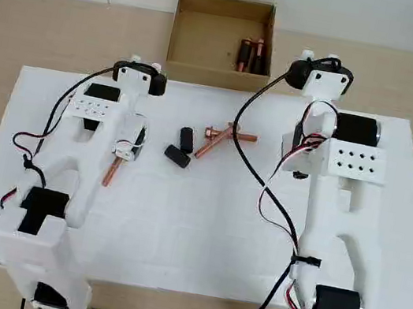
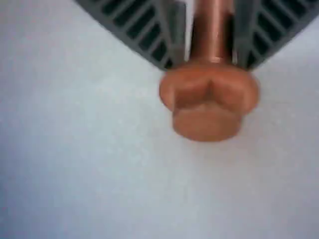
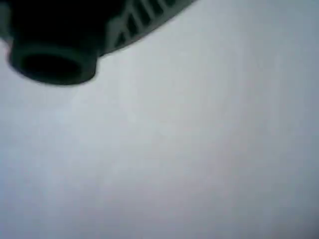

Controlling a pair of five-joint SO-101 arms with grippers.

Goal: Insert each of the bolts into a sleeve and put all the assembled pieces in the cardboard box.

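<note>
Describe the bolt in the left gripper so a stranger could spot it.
On the white mat, find the arm on the left. A copper bolt sticks out of the left gripper. The two other bolts lie crossed mid-mat, ungripped.

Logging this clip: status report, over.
Left gripper shut on bolt. Right gripper shut on sleeve. Two bolts, two sleeves loose on mat between arms; two pieces in box.
</note>
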